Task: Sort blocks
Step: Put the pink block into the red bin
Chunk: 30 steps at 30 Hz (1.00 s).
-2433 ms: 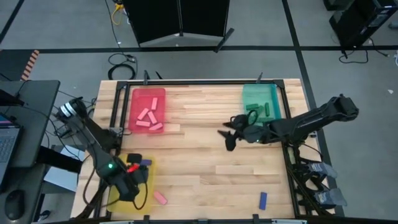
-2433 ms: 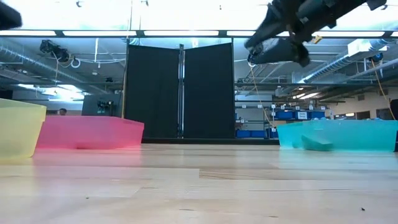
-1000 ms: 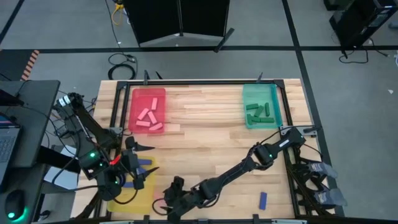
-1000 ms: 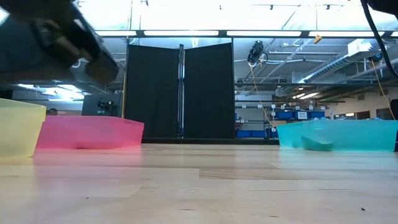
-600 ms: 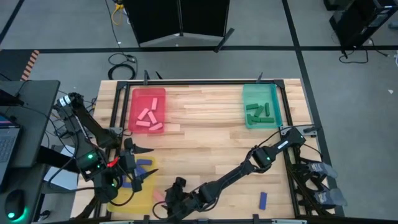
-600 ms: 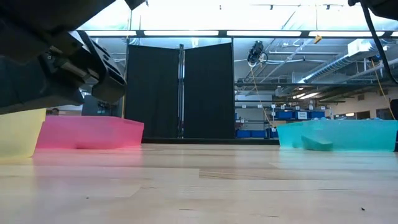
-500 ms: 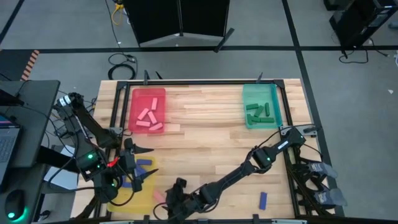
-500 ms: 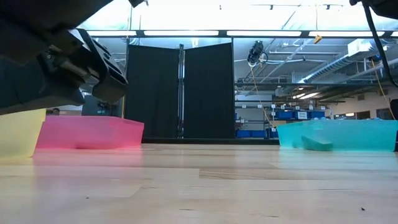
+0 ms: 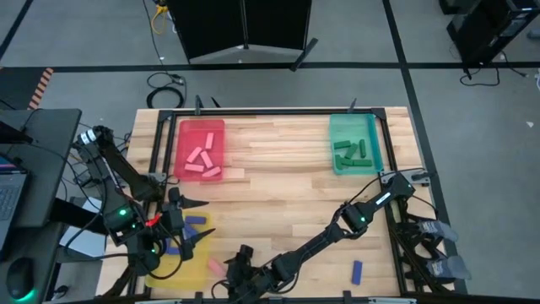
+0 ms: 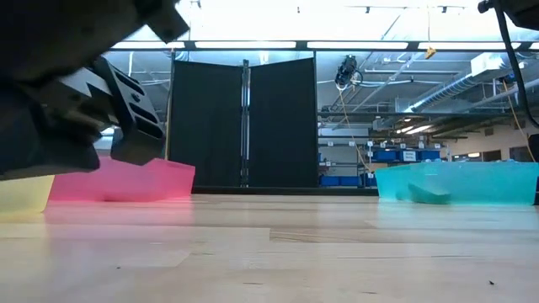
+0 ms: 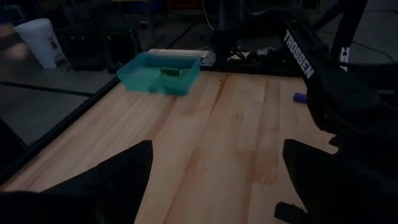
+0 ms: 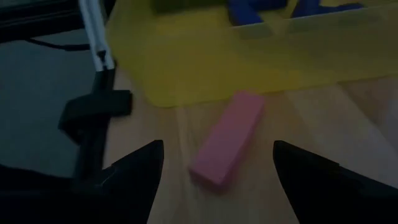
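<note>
The step in hand is the pickup of a stray small flat pink block point(image 12: 227, 137), which lies on the wooden table just beside the translucent yellow tray point(image 12: 249, 56) (blue bars inside). The right gripper point(image 12: 214, 168) hovers over it, jaws wide and empty. Next it must descend, straddle the bar and close. The left gripper point(image 9: 184, 226) waits open-jawed and empty above that tray.

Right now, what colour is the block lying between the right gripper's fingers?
Pink block, seen best in the right wrist view.
</note>
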Available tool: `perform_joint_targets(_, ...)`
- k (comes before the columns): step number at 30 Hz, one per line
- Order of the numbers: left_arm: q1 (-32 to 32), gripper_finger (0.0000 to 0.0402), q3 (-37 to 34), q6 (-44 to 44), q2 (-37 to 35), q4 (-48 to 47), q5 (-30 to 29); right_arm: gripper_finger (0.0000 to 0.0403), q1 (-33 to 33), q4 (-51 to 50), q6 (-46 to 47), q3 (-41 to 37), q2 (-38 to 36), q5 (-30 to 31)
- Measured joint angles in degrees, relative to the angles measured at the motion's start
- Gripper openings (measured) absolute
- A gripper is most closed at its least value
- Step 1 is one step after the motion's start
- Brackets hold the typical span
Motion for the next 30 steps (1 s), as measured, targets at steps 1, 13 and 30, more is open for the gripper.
perform_joint_targets(1, 0.0, 0.0367, 0.0, 0.01, 0.0, 0.0, -0.11, 0.0313, -0.02, 0.08, -0.45, 0.0, 0.02, 0.48)
perform_joint_targets(13, 0.02, 0.0367, 0.0, 0.39, 0.0, -0.18, -1.4, 0.0313, -0.27, 5.23, -2.72, 0.59, 2.05, 0.75)
perform_joint_targets(30, 0.2, 0.0367, 0.0, 1.5, 0.0, -0.12, -2.86, 0.0301, -1.38, 1.67, 1.66, 1.37, 4.98, 0.2)
